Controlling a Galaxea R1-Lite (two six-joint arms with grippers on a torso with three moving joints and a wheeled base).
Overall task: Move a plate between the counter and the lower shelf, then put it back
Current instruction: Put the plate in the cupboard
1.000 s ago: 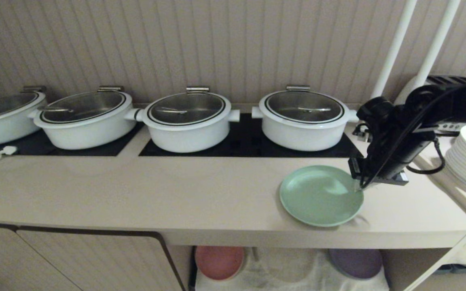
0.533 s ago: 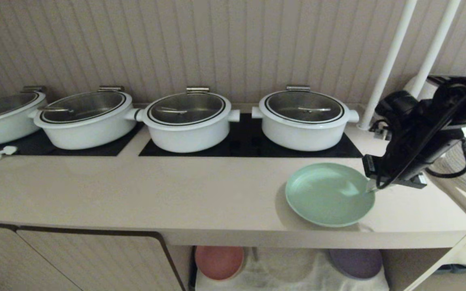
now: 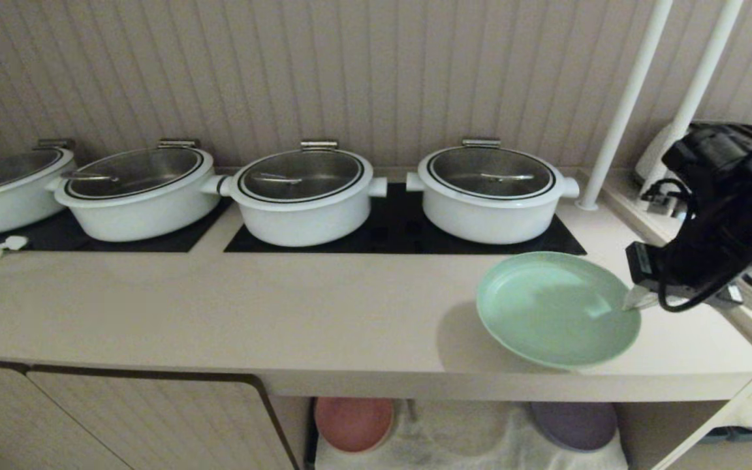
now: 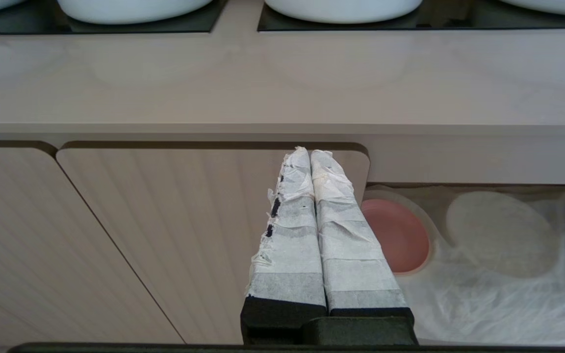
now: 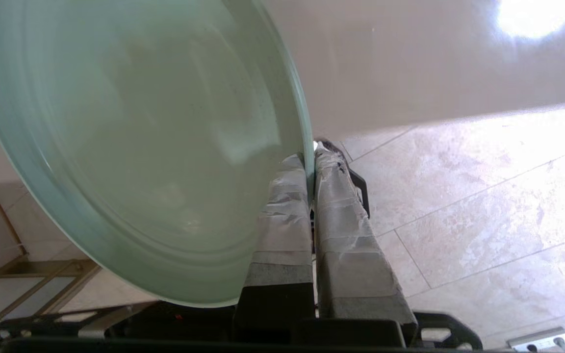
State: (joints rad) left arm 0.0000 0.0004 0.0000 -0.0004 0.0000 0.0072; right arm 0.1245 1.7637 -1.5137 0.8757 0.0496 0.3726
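Mint-green plate (image 3: 557, 309): lifted clear of the counter (image 3: 219, 307) near its right front corner — a second ago it was lying flat there.
Right gripper (image 3: 634, 301): clamped tight on the plate's right rim.
Left gripper (image 4: 310, 162): closed, empty, parked below the front edge.
Meaning: the carry to the lower shelf (image 3: 467, 437) is judged begun — between the pink plate (image 3: 354, 423) and the purple plate (image 3: 575, 424).

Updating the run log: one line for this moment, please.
right gripper: shut on mint-green plate rim | plate: lifted off counter | left gripper: shut, parked before cabinet
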